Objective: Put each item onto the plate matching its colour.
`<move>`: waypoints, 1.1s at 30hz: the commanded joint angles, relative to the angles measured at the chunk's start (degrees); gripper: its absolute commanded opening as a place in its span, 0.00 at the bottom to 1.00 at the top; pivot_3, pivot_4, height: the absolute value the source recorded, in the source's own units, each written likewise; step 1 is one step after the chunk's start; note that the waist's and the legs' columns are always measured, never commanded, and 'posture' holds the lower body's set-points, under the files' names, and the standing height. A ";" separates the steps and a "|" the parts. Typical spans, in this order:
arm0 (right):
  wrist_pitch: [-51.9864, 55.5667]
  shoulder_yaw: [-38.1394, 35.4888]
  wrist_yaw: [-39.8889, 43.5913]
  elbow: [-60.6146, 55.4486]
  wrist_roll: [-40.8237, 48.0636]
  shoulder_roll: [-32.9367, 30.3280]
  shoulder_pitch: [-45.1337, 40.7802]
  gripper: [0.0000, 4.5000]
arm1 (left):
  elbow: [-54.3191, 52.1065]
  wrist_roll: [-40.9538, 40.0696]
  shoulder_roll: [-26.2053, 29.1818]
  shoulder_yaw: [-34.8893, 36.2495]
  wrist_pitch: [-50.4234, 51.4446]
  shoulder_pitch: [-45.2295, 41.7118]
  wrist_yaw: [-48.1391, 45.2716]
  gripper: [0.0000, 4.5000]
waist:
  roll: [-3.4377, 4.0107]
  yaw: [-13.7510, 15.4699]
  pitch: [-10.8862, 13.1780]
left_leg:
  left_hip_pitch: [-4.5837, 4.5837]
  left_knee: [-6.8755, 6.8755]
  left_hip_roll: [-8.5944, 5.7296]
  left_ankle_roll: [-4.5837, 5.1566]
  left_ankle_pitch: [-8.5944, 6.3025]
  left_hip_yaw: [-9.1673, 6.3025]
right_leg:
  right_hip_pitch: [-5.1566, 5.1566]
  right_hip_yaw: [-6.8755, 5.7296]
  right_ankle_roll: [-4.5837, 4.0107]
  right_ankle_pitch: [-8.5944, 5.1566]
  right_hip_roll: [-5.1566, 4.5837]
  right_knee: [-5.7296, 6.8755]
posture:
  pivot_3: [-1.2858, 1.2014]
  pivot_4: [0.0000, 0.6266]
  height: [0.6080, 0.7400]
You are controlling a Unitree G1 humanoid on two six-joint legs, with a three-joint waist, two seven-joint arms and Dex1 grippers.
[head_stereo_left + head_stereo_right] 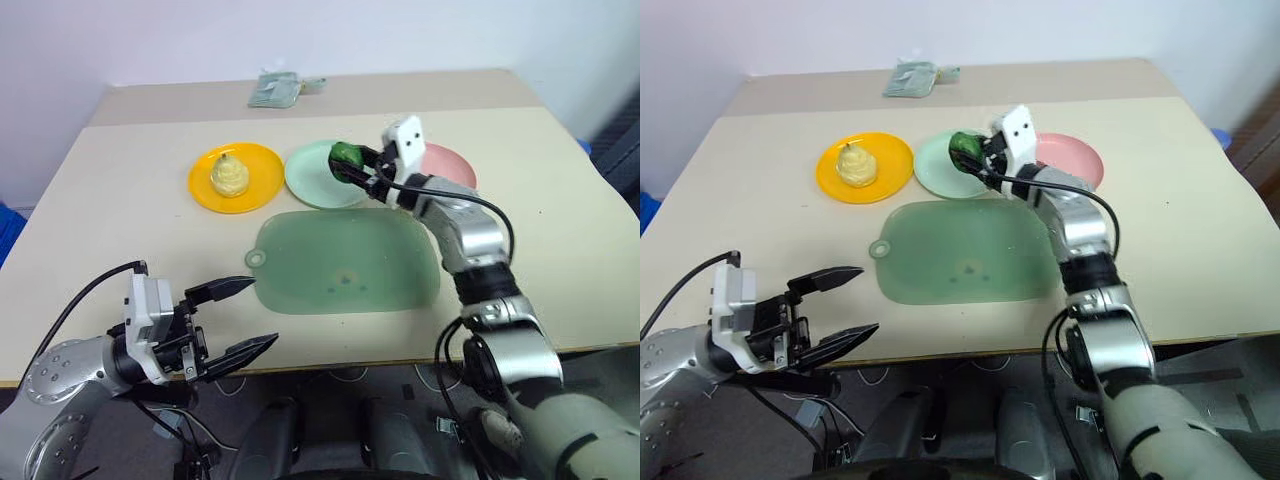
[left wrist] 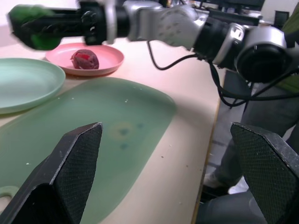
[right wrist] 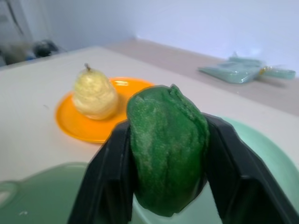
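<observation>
No words, numbers, labels or signs to read anywhere. Plates, toy fruits, mat, worktop: all plain, no print. Small packet (image 1: 274, 90) at 12 o'clock edge of worktop (image 1: 560, 260): any print too small to make out.
</observation>
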 commanded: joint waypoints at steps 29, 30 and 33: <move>-14.03 -5.31 7.04 12.63 -3.80 0.05 -5.98 0.99 | -1.94 1.83 -2.23 0.30 -0.60 -0.93 10.13 1.00 | 0.04 -1.37 0.02 | 0.00 -0.15 0.00 -0.06 0.03 -0.03 | -0.08 0.02 0.11 0.06 0.08 0.04 | 0.52 0.24 1.00; -12.49 -4.97 7.90 8.63 -3.42 -0.45 -4.03 0.99 | -1.57 1.99 -2.25 0.14 -0.60 -1.25 10.02 1.00 | 0.03 -1.40 0.02 | 0.00 -0.14 0.01 -0.05 0.03 -0.03 | -0.08 0.01 0.11 0.06 0.08 0.03 | 0.52 0.24 1.00; -3.12 -4.78 8.56 -9.37 -0.42 -2.29 4.51 0.99 | -0.41 2.05 -2.14 -0.31 -0.47 -2.39 9.45 1.00 | 0.04 -1.24 0.02 | 0.00 -0.11 0.01 -0.04 0.02 -0.03 | -0.09 0.02 0.11 0.06 0.06 0.08 | 0.52 0.24 1.00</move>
